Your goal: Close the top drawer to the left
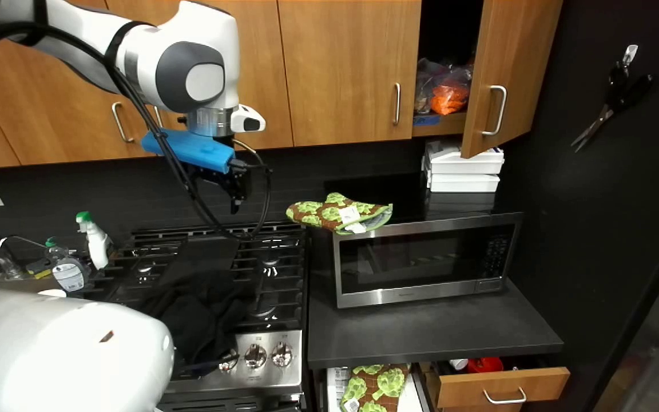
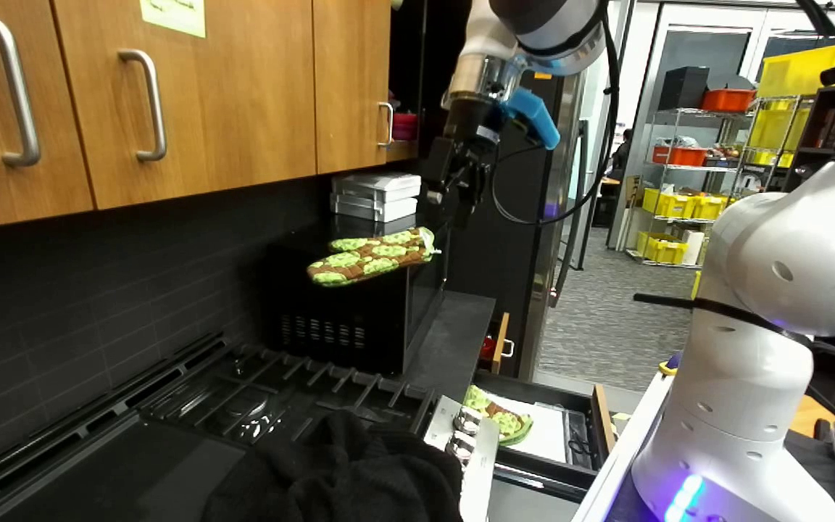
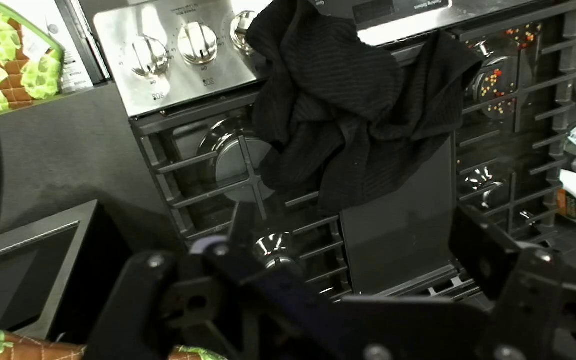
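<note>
Top drawer (image 2: 604, 419) jutting open beneath front edge of surface (image 1: 432, 332) | tool (image 3: 360, 231) hanging wide open, holding nothing | step: closing likely pending | next: probably lowering, pushing inward

Arm (image 1: 152, 54) high in both exterior views; forearm (image 1: 92, 26) sloping right and down to wrist (image 1: 209, 121) in exterior view. Gripper (image 3: 360, 232) hangs below wrist, pointing down. Fingers (image 3: 483, 245) spread wide apart in wrist view. Blue casing (image 1: 192, 150) on wrist, just above gripper. Black cable (image 2: 612, 90) trails off arm, looping beside gripper in both exterior views. Base (image 2: 733, 471) upright at near right in exterior view, blue light (image 2: 686, 496) glowing low on it. Rounded white link (image 2: 802, 254) above base, black strap (image 2: 729, 312) wrapped round below link.
</note>
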`<action>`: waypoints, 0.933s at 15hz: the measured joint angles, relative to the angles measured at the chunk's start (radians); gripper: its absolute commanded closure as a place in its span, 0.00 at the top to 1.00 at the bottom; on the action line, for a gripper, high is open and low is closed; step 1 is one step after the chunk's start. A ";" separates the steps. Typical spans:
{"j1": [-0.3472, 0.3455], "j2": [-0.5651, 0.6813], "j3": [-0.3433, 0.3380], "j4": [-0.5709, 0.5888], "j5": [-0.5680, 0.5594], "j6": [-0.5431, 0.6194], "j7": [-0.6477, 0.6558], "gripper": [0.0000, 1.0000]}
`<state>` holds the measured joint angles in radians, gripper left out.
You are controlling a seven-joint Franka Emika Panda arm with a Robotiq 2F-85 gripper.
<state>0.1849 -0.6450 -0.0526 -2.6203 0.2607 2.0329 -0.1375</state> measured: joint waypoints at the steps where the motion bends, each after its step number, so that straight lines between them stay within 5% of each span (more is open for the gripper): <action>1: 0.000 0.000 0.000 0.000 0.000 0.000 0.000 1.00; 14: -0.045 0.023 0.019 0.027 0.000 0.039 0.050 1.00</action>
<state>0.1403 -0.6219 -0.0335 -2.5933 0.2607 2.0715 -0.0871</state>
